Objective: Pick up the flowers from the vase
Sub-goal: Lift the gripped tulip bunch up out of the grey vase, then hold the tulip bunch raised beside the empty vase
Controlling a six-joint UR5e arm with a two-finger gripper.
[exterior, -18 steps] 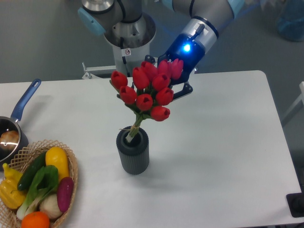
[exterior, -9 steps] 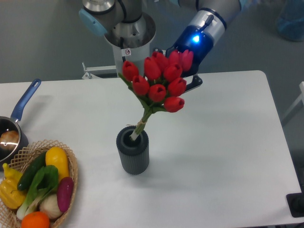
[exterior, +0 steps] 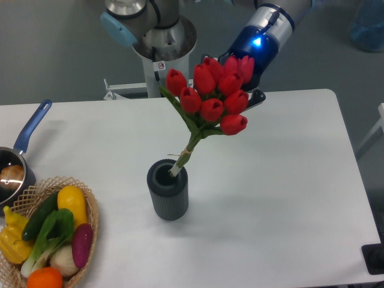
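Observation:
The flowers (exterior: 213, 96), a bunch of red tulip buds on green stems, lean up and to the right above the vase. Their tied stem ends still touch the rim of the mouth of the vase (exterior: 168, 190), a dark grey ribbed cylinder on the white table. My gripper (exterior: 251, 85) sits behind the buds at the upper right, with a blue light glowing on its wrist. It holds the bunch among the buds, and the buds hide most of its fingers.
A wicker basket (exterior: 91, 211) of colourful vegetables sits at the front left. A blue-handled saucepan (exterior: 19, 150) stands at the left edge. The robot base (exterior: 162, 42) rises behind the table's far edge.
The gripper has risen up and to the right with the flowers. The stems have slid out of the vase until only their ends reach the mouth.

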